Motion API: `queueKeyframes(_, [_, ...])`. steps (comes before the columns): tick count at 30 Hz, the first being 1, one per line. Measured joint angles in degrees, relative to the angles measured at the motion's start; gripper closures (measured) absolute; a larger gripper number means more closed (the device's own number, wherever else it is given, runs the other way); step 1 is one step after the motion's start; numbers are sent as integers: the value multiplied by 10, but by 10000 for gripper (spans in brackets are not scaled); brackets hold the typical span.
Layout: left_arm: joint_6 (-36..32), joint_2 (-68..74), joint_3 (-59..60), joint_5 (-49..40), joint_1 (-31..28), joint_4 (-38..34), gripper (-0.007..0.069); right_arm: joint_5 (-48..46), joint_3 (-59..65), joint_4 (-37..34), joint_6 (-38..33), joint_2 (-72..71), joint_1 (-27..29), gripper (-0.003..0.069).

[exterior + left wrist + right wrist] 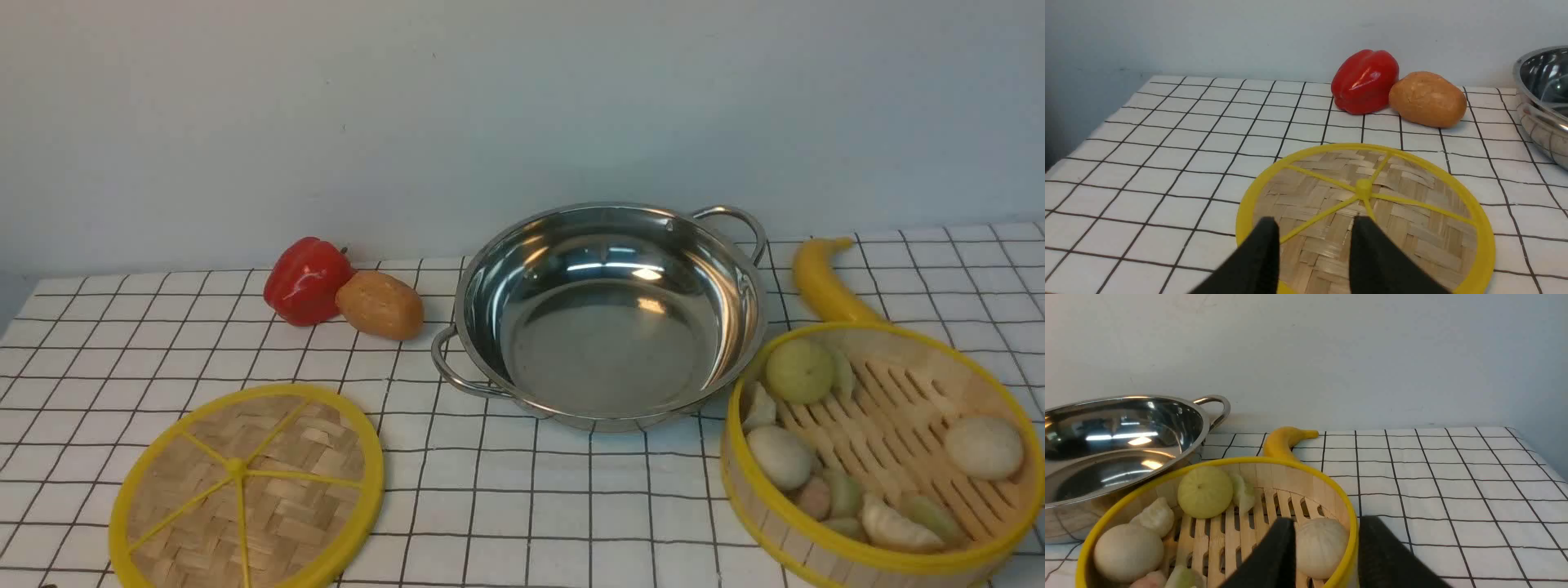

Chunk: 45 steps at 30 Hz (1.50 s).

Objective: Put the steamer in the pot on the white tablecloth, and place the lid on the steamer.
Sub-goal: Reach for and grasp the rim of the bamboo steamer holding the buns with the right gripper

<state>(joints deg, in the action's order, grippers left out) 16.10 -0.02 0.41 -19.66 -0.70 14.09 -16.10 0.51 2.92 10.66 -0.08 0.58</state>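
Item 1, the white tablecloth (531, 506): it is covering the whole work surface, and everything below is resting on it.

Item 2, the pot (612, 343): it is sitting empty at the middle of the cloth, toward the far edge, with one handle pointing to the far right and the other to the near left.

Item 3, the steamer (886, 441): it is standing upright at the near right corner, just beside the pot; I cannot tell whether they are touching. It is carrying a green bun (800, 370), two white buns (984, 447) and several small dumplings (894, 527).

Item 4, the lid (245, 490): it is lying flat near the near left corner, well apart from the steamer.

Item 5, the left gripper (1314, 222): I am seeing it only in its own wrist view, hovering on the near side of the lid with its black fingers parted and gripping nothing.

Item 6, the right gripper (1327, 522): its fingers are standing apart too, holding nothing. The steamer's yellow rim is showing in the gap, but the fingers are not down around it.

Item 7, extras: a red pepper (306, 280) and a potato (380, 305) are touching each other left of the pot by the far edge; a banana (820, 282) is lying behind the steamer.
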Motion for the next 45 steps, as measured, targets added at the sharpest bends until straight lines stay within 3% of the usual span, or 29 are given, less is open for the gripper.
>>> queueKeyframes(32, [0, 0, 0, 0, 0, 0, 382, 0, 0, 0, 0, 0, 0, 419])
queueKeyframes(35, [5, 0, 0, 3, 0, -27, 382, 0, 0, 0, 0, 0, 0, 419])
queueKeyframes(40, [29, 0, 0, 21, 0, -157, 382, 0, 0, -4, 3, 0, 0, 419])
queueKeyframes(42, [30, 0, 0, 22, 0, -231, 382, 2, 0, -39, 26, 0, 0, 419])
queueKeyframes(45, [27, 0, 0, 26, 0, -279, 382, 11, 0, -110, 63, 0, 0, 419])
